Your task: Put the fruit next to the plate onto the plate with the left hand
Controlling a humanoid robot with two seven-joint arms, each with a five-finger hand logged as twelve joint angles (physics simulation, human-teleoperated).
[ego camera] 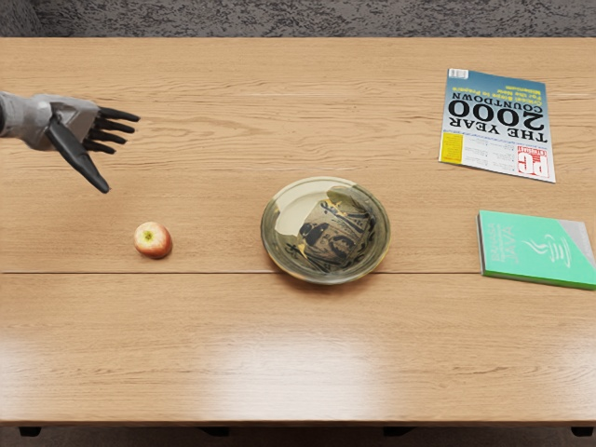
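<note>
On the table [186,354] there is one apple [153,239], lying to the left of one plate [325,230] and apart from it. The left robot hand [86,137] hovers above-left with fingers spread, holding nothing. One magazine [498,125] and one green book [536,249] lie on the right.

Looks home-like: wood table [279,354] w/ magazine [498,124] & green book [537,249].

Light brown wooden table [279,354]: visible grain, satin sheen towards 6 o'clock. Round olive glazed plate [271,233]: glossy, reflective. Small red-yellow apple [153,239], 9 o'clock: smooth skin. Blue-white paper magazine [499,124], 2 o'clock: glossy cover.
</note>
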